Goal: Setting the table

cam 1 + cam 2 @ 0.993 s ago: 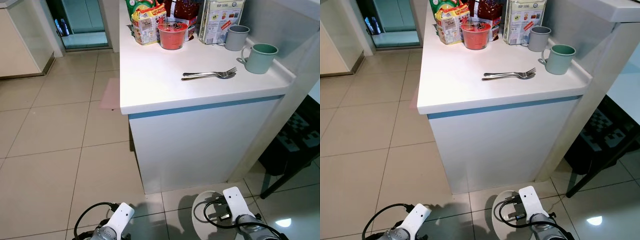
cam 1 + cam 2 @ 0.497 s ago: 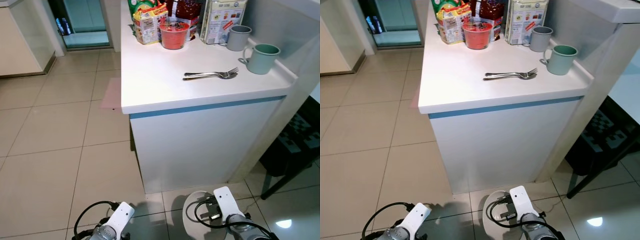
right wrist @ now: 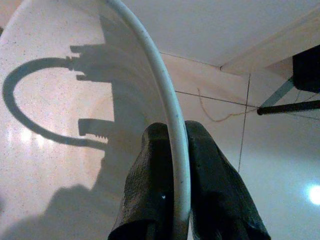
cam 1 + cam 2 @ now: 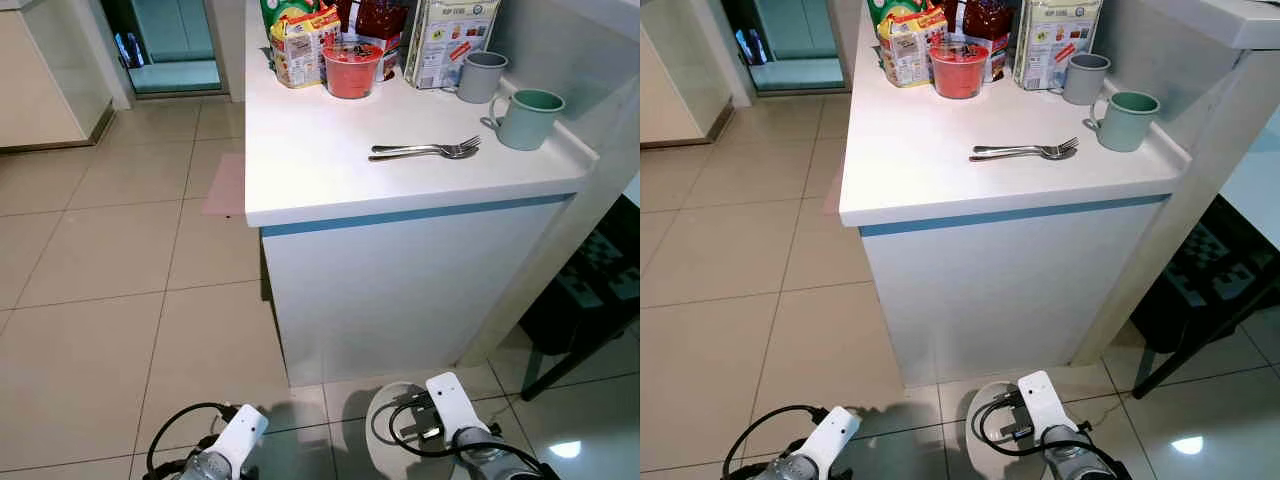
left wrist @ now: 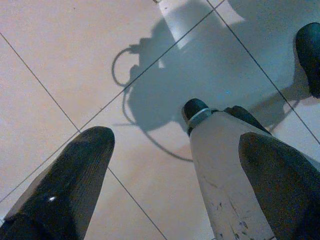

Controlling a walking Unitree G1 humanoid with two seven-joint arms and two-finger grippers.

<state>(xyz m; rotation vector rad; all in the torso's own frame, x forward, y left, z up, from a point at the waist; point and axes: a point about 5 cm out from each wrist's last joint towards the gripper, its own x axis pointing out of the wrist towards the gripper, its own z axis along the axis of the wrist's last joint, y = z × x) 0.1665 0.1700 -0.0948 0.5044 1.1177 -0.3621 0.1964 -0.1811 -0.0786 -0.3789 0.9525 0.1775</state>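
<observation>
My right gripper is shut on the rim of a white plate and holds it low over the floor in front of the counter. The plate shows beneath the right wrist in the eye views. My left gripper hangs open above the floor tiles with nothing between its fingers. On the white counter lie a fork and a spoon side by side. A green mug and a grey mug stand behind them on the right.
A red cup, snack packets and a carton crowd the counter's far end. A dark chair stands to the right of the counter. Open tiled floor lies to the left, with a doorway beyond.
The head view has shifted slightly. My right arm with the plate has drifted a little to the left; its grip on the rim is unchanged. The left arm hangs as before.
</observation>
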